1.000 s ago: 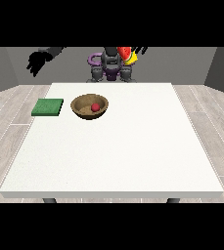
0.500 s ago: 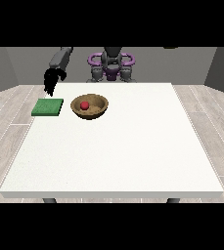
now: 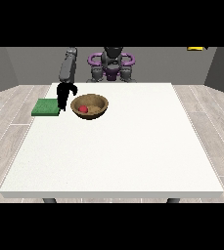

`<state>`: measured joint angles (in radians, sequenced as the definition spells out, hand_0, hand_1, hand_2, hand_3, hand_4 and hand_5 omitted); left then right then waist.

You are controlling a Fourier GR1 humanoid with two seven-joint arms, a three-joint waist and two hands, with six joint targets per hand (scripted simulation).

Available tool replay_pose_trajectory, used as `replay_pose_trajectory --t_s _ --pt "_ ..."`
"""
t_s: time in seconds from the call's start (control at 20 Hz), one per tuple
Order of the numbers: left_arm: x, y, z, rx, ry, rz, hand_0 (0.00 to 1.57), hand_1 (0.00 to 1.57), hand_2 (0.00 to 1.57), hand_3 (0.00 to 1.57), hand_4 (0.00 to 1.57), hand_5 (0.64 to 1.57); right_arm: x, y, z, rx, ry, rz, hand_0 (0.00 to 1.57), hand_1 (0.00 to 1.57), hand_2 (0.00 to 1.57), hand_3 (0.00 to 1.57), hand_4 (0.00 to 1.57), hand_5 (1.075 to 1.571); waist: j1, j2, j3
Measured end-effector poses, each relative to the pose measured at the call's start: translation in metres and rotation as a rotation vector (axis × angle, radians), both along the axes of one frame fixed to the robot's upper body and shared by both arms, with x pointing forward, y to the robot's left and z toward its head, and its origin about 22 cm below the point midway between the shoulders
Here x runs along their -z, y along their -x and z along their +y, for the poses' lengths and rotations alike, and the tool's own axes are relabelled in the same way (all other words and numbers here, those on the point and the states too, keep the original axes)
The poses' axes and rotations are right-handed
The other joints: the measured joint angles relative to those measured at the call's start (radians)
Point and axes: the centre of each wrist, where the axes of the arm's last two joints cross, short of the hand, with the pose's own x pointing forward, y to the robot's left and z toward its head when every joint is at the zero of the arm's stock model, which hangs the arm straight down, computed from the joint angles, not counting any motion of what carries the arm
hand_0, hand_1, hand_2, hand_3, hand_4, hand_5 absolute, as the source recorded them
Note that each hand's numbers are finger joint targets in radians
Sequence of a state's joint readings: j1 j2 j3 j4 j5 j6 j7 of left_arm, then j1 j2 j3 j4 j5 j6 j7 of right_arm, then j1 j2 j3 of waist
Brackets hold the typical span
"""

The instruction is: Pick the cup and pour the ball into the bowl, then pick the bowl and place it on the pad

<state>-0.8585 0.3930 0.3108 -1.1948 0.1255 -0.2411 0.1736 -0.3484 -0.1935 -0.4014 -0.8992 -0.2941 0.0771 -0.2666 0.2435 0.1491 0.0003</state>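
Front view: the robot hand at the view's left [image 3: 63,95], raised and well back from the bench [image 3: 133,146] a second ago, has dropped between the green pad [image 3: 46,107] and the wooden bowl [image 3: 89,106], just beside the bowl's rim. Whether its fingers are released or clenched I cannot tell. The red ball [image 3: 83,109] lies inside the bowl, so pouring looks done and grasping the bowl comes next. The bowl sits upright, mouth up, round, without a long axis. The other hand is out of sight.
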Motion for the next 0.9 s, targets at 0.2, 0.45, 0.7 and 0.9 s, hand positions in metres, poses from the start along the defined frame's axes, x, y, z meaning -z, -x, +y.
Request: replay_pose_trajectory --t_s 0.2,0.45,0.7,0.9 --pt "-0.007 0.010 0.027 -0.006 0.009 -0.007 0.00 0.00 0.00 0.00 1.01 1.536 0.007 -0.009 0.009 -0.007 -0.006 -0.005 0.00 0.00 0.00 0.00 0.54 1.554 -0.012 0.018 0.0002" --pt "-0.022 0.022 0.039 -0.013 0.009 -0.035 0.00 0.00 0.00 0.00 1.02 1.533 0.017 -0.015 0.009 -0.012 -0.008 -0.011 0.00 0.00 0.00 0.00 0.51 1.552 -0.019 0.047 0.0006" --pt "-0.032 0.035 0.057 -0.020 0.011 -0.076 0.00 0.00 0.00 0.00 1.01 1.542 0.016 -0.019 0.002 -0.003 0.007 -0.077 0.00 0.00 0.00 0.00 0.45 1.544 -0.025 0.090 -0.0069" --pt "-0.039 0.042 0.059 -0.015 0.014 -0.075 0.00 0.00 0.00 0.00 1.02 1.538 0.017 -0.024 0.004 0.006 0.019 -0.086 0.00 0.00 0.00 0.00 0.43 1.546 -0.023 0.095 -0.0106"
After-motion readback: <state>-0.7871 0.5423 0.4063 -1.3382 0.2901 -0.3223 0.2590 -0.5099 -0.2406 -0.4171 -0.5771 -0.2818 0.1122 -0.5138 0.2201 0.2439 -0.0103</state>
